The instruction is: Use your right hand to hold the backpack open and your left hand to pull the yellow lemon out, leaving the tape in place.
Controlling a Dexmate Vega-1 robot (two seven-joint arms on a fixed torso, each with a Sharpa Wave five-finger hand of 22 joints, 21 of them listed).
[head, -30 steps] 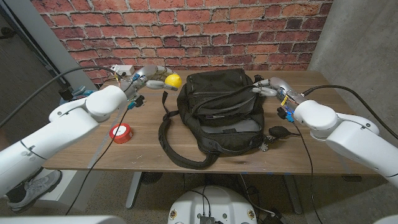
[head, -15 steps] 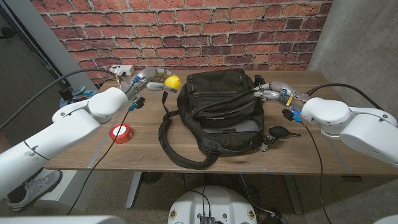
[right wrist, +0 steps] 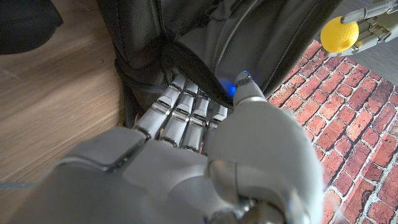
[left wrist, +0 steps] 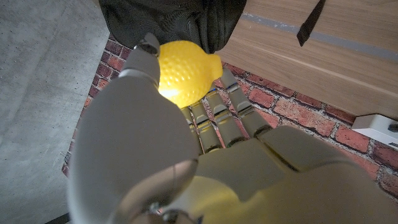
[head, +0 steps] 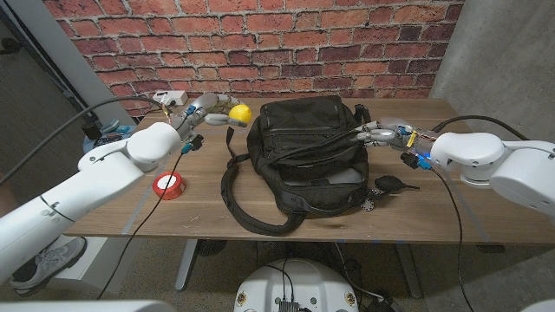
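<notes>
Near edge: loose black shoulder strap [head: 251,212] of the backpack, looping close to the tabletop [head: 208,212] front edge; little spare room there

Left of front: red tape [head: 169,185], lying on the bare tabletop well apart from the backpack, untouched

Centre: black backpack [head: 303,152], lying slack

Right side: right robot hand [head: 375,132], fingers pinching the backpack's fabric edge; the right wrist view shows fingers [right wrist: 180,102] tucked under a fold

Far left: left robot hand [head: 208,108] closed around the yellow lemon [head: 240,113], just beside the backpack's far-left corner and outside it

Step, as judged: extraction done; lemon awaits setting down

Next move calls for: lowering onto open wood left of the backpack, short of the white box [head: 171,96] and the cables at the far edge
</notes>
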